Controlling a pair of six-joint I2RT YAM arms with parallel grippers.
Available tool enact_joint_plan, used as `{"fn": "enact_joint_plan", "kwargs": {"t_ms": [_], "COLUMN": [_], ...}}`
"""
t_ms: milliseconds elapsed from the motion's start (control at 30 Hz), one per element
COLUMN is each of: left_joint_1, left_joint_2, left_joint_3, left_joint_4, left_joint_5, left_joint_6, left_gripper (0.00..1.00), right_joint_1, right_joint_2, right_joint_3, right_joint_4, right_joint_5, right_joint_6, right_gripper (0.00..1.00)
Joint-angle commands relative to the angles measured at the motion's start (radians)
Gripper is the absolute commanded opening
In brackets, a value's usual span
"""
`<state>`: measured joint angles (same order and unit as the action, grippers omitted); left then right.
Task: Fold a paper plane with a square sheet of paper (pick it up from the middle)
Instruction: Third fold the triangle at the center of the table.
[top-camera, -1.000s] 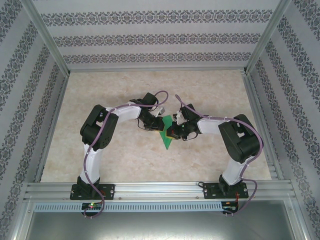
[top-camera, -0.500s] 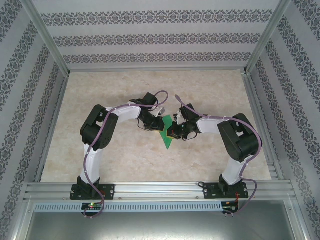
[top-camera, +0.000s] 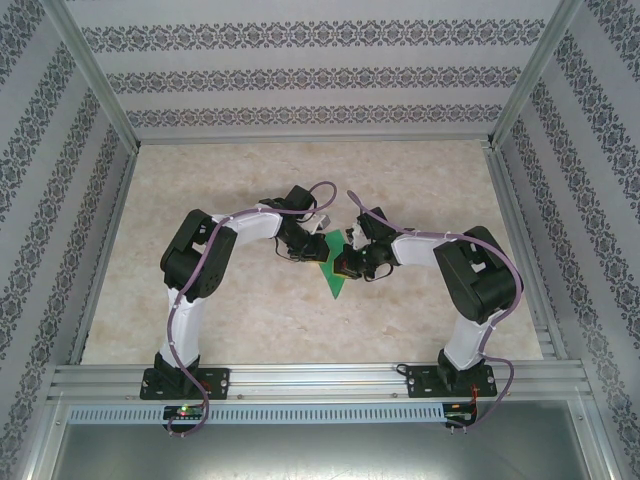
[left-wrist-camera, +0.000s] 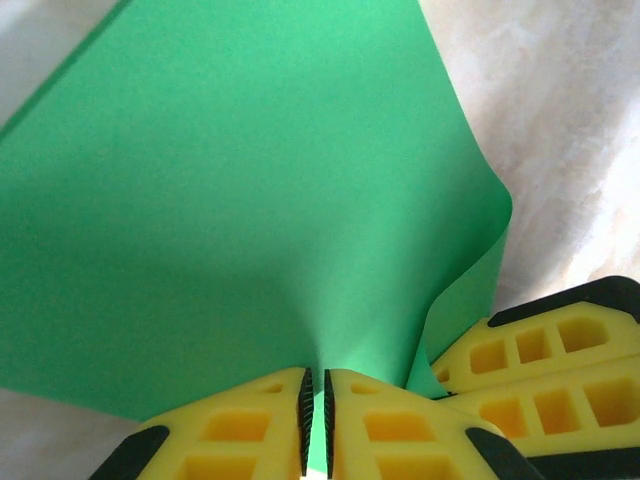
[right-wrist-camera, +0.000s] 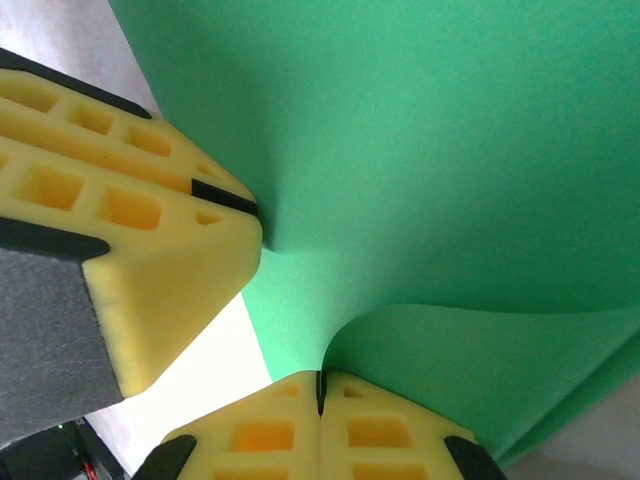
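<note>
The square sheet of paper (top-camera: 334, 283) is bright green and creased into a wedge whose tip points toward the arms' bases. It lies mid-table between both grippers. My left gripper (top-camera: 312, 252) is slightly open at the sheet's edge, and green paper (left-wrist-camera: 250, 200) runs down between its yellow fingers (left-wrist-camera: 250, 420). My right gripper (top-camera: 343, 262) is shut on a curled-up flap of the sheet (right-wrist-camera: 450, 130) right beside the left one. The two grippers' fingers almost touch.
The marble-patterned tabletop (top-camera: 230, 320) is ringed by an aluminium frame (top-camera: 320, 380) and patterned walls. Both arms bend inward over the table's middle, elbows out to the sides.
The right gripper has crept slightly down, with the paper in it. The left arm has held still.
</note>
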<state>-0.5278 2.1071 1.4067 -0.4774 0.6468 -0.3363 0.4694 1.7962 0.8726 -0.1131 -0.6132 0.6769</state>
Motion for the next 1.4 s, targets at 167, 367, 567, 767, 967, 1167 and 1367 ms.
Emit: {"fn": "enact_joint_plan", "kwargs": {"t_ms": [167,367,567,767,967,1167,1367], "left_joint_1": [0.004,0.005,0.005,0.010,0.038,0.038,0.038], "left_joint_2": [0.034,0.030,0.014,-0.026,-0.084,-0.124,-0.147], "left_joint_3": [-0.029,-0.031,-0.035,-0.044,-0.083,-0.106,-0.128], "left_joint_4": [-0.009,-0.007,0.000,0.000,0.032,0.063,0.088], "left_joint_5": [-0.013,-0.010,0.001,-0.005,0.014,0.058,0.083], "left_joint_6": [0.013,0.010,0.003,-0.006,-0.039,-0.064,-0.093], "left_gripper": [0.17,0.17,0.19,0.21,0.27,0.33,0.31], "right_joint_1": [0.017,0.018,0.021,0.020,0.017,0.017,0.013], "right_joint_2": [0.020,0.016,0.021,0.021,0.017,0.018,0.021], "right_joint_3": [0.023,0.020,0.014,0.009,0.001,-0.004,-0.011], "right_joint_4": [-0.034,-0.036,-0.028,-0.023,-0.009,0.006,0.003], "right_joint_5": [0.030,0.038,0.035,0.034,0.031,0.020,0.018], "right_joint_6": [-0.026,-0.025,-0.025,-0.025,-0.021,-0.017,-0.025], "right_gripper": [0.11,0.15,0.28,0.38,0.42,0.41,0.30]}}
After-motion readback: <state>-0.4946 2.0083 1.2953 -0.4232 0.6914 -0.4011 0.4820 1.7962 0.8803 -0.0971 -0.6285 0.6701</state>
